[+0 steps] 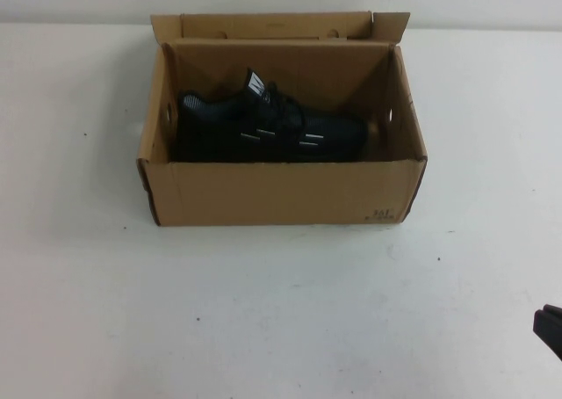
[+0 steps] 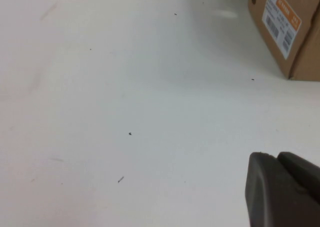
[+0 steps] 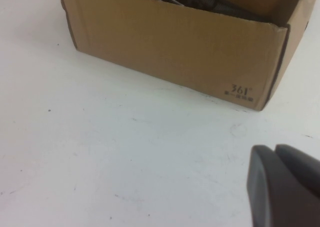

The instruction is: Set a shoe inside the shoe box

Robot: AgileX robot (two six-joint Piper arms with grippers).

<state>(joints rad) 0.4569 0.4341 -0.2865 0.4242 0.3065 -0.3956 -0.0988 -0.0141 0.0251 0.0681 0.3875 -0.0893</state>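
High view, my log: shoe [image 1: 272, 126] inside box [image 1: 281, 192]; right gripper [image 1: 549, 329] near-right, left gripper [image 2: 282, 189] (wrist view only), both grips shut and empty.

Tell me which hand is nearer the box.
Right, likely. The right hand sits off the box, by its front right corner. The left hand is out of the high view, with only the box's labelled end far off in its wrist view.

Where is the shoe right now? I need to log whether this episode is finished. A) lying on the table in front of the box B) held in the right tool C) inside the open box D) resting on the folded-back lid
C: the shoe lies inside the shoe box, whose lid is folded back; neither tool holds anything.
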